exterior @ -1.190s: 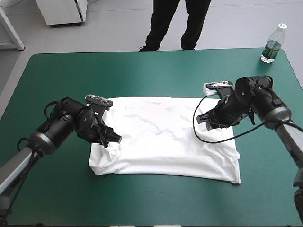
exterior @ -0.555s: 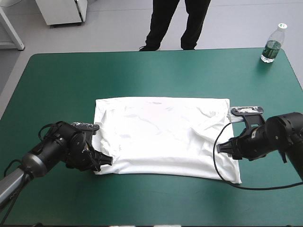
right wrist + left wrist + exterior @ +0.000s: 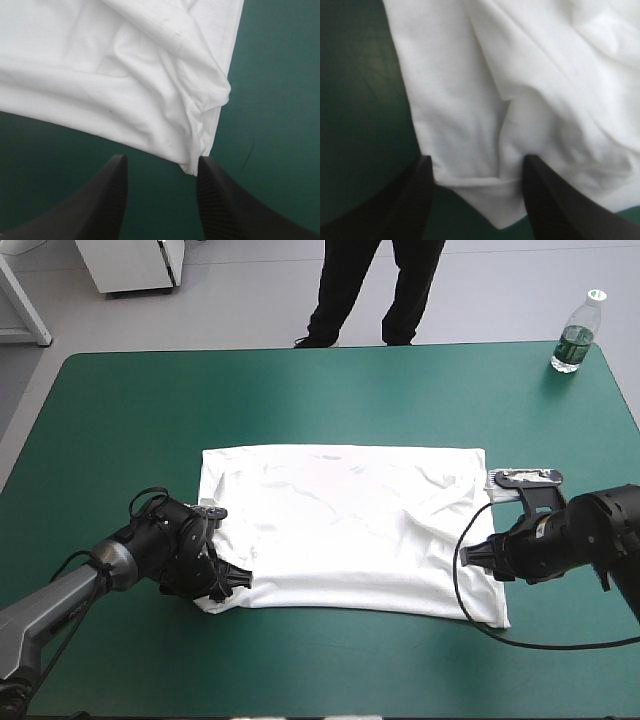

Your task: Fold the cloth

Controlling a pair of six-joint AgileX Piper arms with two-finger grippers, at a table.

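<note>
So, the white T-shirt (image 3: 340,525) is spread flat mid-table on the teal-green cover (image 3: 300,390). The left gripper (image 3: 236,580) is at its 8 o'clock corner, jaws apart around the hem. The right gripper (image 3: 482,552) is at 4 o'clock, jaws apart too, with a shirt corner just ahead. A water bottle (image 3: 575,335) stands at the table's 2 o'clock.

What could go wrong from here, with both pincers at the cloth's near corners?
1. The left pincer stands open around a bunched corner of the T-shirt. Shutting may catch extra folds, or only one layer.
2. The right pincer is open, and the other corner sits at the side of its gap, not centred. It may pinch only the tip, which could slip out on lifting.
</note>
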